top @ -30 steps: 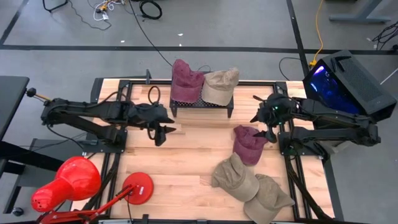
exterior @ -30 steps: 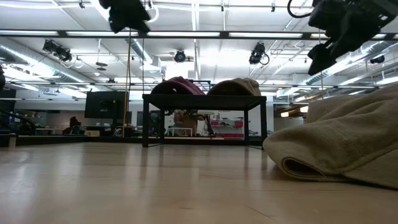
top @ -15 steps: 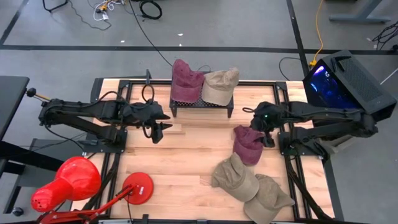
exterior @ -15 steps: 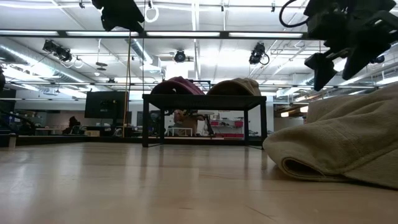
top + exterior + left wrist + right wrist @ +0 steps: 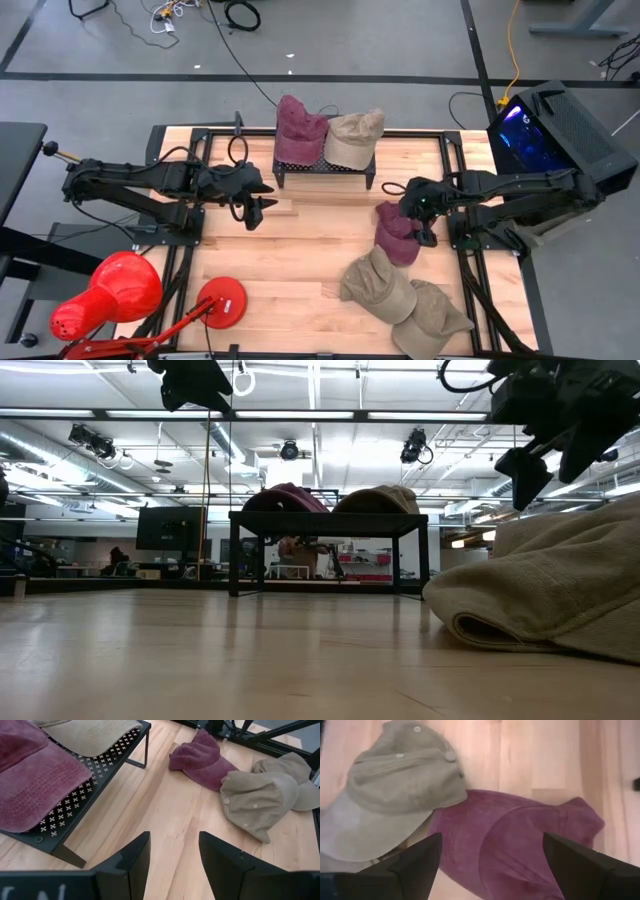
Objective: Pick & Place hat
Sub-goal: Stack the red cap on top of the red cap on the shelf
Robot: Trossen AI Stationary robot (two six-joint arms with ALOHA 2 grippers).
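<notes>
A maroon hat (image 5: 398,232) lies on the wooden table right of centre, with its crown up (image 5: 520,845). My right gripper (image 5: 422,226) hangs open just above its right side, a finger on either flank (image 5: 491,842), touching nothing. Two tan hats (image 5: 378,283) (image 5: 430,318) lie nearer the front edge, and one of them overlaps the maroon hat's edge (image 5: 400,785). Another maroon hat (image 5: 298,130) and a tan hat (image 5: 353,135) sit on a black perforated rack (image 5: 325,168) at the far edge. My left gripper (image 5: 256,208) waits open over the table, left of the rack (image 5: 175,845).
A red desk lamp (image 5: 110,290) with a round base (image 5: 222,300) stands at the front left corner. A black box with a blue glow (image 5: 560,130) sits beyond the right edge. Bare wood (image 5: 290,250) lies between the rack and the loose hats.
My right gripper has moved a little toward the front edge over the maroon hat on the table, sinking and tipping further down. It stays open. No hat has moved.
</notes>
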